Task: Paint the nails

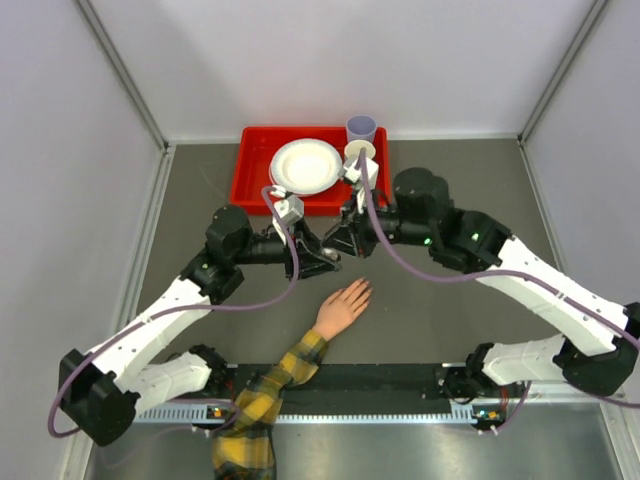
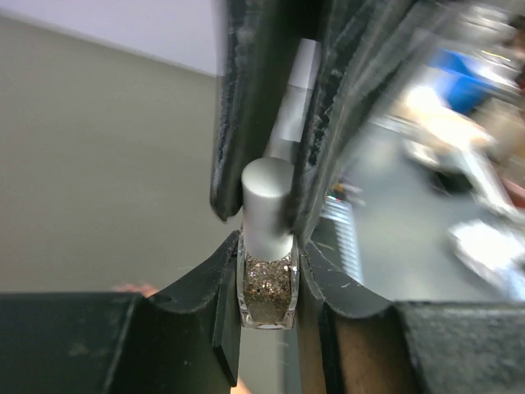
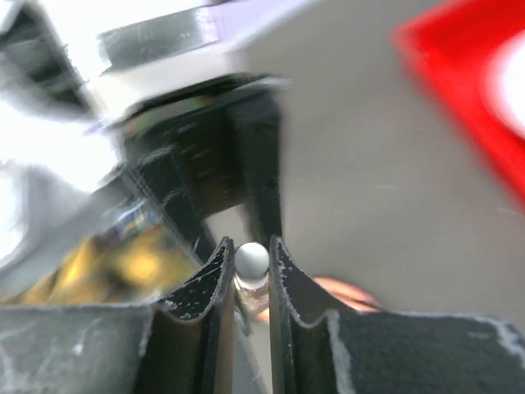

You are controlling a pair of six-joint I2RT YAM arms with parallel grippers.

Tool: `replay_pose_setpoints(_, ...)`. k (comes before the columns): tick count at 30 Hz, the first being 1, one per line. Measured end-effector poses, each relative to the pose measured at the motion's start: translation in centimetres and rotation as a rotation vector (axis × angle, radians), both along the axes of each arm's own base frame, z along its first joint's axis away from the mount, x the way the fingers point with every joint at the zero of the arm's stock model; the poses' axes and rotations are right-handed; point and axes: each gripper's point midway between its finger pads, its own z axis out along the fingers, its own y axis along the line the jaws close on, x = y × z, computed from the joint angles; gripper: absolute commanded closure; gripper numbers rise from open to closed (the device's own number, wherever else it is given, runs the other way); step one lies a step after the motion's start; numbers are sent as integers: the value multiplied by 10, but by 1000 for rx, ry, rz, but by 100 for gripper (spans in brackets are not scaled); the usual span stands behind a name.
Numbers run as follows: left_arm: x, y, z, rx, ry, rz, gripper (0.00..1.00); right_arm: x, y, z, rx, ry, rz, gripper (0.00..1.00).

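Observation:
A pale mannequin hand in a yellow-and-black plaid sleeve lies palm down on the table, its nails at the far fingertips, too small to make out. Just beyond them both grippers meet. My left gripper is shut on a small clear bottle of gold glitter polish. My right gripper is shut on the bottle's silver cap, and its dark fingers flank that cap in the left wrist view. A peach blur of the hand lies below.
A red tray at the back holds a white plate. A purple cup and a small beige cup stand at its right end. A black rail runs along the near edge between the arm bases.

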Motion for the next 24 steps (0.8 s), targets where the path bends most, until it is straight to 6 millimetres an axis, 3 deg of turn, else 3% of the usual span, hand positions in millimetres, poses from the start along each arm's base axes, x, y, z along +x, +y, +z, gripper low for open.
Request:
replay_pose_setpoints(2,23,2,-6,31,-19,159,100,17,2,-4,-36,-39,-210,100)
replay_pose_setpoints(6,41,15,-11,86,-68,343,100,30,8,-10,-31,-34,-605,100)
replay_pose_setpoints(11,59,31,-24,144,-78,492,100,48,21,-20,-18,4,-863,100)
replay_pose_setpoints(12,61,32,-25,151,-78,502,100,49,21,-21,-16,6,-878,89)
replay_pose_setpoints(14,61,32,-27,155,-84,498,100,50,20,-22,-13,13,-889,76)
replay_pose_setpoints(15,60,31,-26,151,-89,491,100,49,19,-21,-10,13,-884,60)
replay_pose_setpoints(18,62,31,-20,130,-109,488,100,42,15,-17,-36,3,-821,40)
replay_pose_setpoints(22,58,26,-14,99,-119,421,100,30,-7,0,-59,-43,-700,31)
replay_pose_setpoints(23,54,23,-13,91,-113,385,100,29,-16,6,-53,-56,-673,31)
replay_pose_setpoints(24,50,19,-14,86,-103,350,100,27,-22,11,-43,-64,-645,38)
